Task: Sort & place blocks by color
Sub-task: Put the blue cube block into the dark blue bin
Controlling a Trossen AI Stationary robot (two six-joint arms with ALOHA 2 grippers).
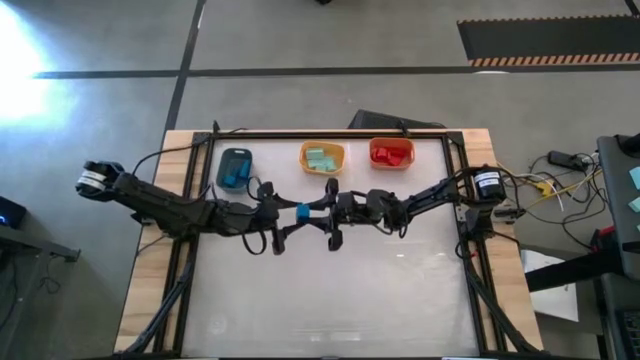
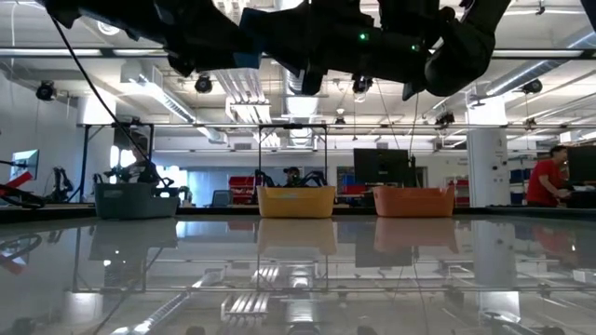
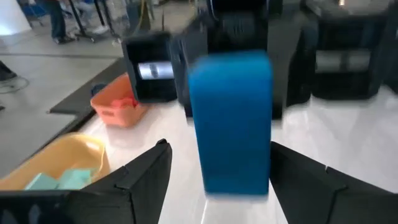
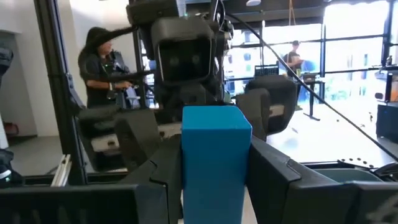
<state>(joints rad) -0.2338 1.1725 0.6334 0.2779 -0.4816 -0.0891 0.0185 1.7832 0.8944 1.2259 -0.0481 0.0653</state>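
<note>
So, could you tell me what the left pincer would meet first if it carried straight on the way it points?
Most likely the blue block, standing between the open left pincer and the right pincer, which is shut on it. Just behind comes the right arm's wrist. Depth is unclear.

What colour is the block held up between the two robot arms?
Bright blue; the block shows best in the right wrist view.

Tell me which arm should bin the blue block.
Left, probably: the grey bin lies on its side, and the left gripper, fingers open, flanks the blue block held by the right gripper.
</note>
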